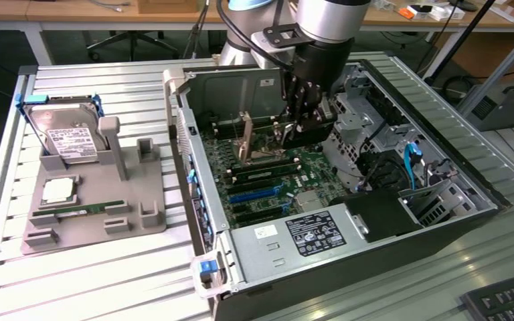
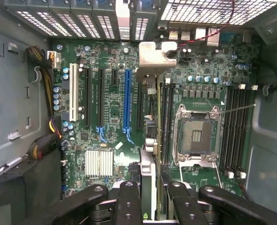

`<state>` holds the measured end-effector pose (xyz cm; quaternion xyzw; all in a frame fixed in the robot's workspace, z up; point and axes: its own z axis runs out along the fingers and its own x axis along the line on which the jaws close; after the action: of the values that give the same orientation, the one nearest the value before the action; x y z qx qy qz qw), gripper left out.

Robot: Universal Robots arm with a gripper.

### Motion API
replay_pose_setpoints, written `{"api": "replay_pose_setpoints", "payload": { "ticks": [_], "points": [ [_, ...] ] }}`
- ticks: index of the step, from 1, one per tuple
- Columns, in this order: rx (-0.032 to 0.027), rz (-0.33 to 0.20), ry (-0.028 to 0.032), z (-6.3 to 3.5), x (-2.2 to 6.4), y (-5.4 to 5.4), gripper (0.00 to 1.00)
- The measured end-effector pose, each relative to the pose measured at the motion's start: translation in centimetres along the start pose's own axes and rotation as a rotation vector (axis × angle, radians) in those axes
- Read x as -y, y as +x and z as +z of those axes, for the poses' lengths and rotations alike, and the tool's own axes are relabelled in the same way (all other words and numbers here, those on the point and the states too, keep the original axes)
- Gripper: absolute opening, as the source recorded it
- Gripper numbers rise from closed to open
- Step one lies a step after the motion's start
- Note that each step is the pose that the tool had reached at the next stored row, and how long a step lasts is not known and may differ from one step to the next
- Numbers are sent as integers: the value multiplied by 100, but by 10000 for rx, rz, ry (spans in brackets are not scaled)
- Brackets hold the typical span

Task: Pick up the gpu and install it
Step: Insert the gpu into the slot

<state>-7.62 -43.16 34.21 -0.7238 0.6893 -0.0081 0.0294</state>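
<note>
1. GPU [image 2: 150, 140] work happens inside the biggest thing here, the open computer case [image 1: 471, 180], which lies on its side on the slatted table [image 1: 88, 281] with the green motherboard [image 1: 306, 177] facing up.
2. Next in size, the robot arm [image 1: 328, 20] reaches down into the case from above, over the end of the board farthest from the power supply [image 1: 306, 234].
3. On the exterior view's left, a grey parts stand [image 1: 96, 200] sits on the table well apart from the case, carrying a hard drive [image 1: 69, 137] with a white label, a small square chip [image 1: 59, 190] and a memory stick [image 1: 78, 210]. None of these is being handled.
4. The end effector [image 2: 148, 194] is closed on the GPU. In the wrist view the dark fingers [image 2: 129, 201] sit on either side of the card's near end, pinching its 2 flat faces.
5. The GPU hangs edge-on, a narrow slat with its metal bracket [image 2: 157, 56] at the far end toward the case's vented rear wall. It stands over the motherboard between the blue slot [image 2: 126, 101] and the processor socket [image 2: 195, 136]. Whether its bottom edge already touches a slot I cannot tell.
6. Judged from its look, the card is light and stiff but fragile. Holding it by the flat faces near the top edge, as now, keeps pressure off the gold contacts, and a skewed grip could jam it against the slot.
</note>
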Motion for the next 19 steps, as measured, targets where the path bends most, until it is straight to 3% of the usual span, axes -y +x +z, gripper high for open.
{"api": "replay_pose_setpoints", "payload": {
  "ticks": [19],
  "points": [
    [0,0,0,18,-6,65,27]
  ]
}}
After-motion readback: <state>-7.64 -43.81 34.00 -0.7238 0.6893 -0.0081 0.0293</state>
